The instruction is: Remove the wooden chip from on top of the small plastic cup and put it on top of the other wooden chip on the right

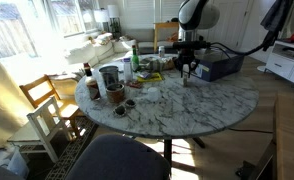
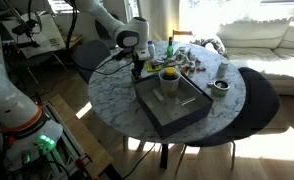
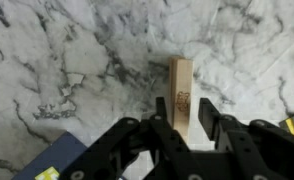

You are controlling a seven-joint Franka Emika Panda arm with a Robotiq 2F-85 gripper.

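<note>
No longer grips the wooden chip (image 3: 180, 80) by its near end, the gripper (image 3: 182, 112) opening across the two narrow sides with a gap between finger and chip on either flank, most likely to leave the far end free for standing on the bare table. The hand hangs clear above the marble table (image 3: 67, 60), as seen from outside too, gripper (image 1: 188, 68) (image 2: 137, 62) pointing down at bare stone. The chip runs lengthwise straight out ahead of the fingertips, in line with the hand's own reach, free end aimed away from the palm and toward the tabletop; impossible to tell whether exactly plumb or slightly tilted. Sits close to a blue box (image 3: 49, 162) just behind and to one side of the hand. Shows no other wooden chip ahead of the fingers, so no judging how near the drop-off lies
</note>
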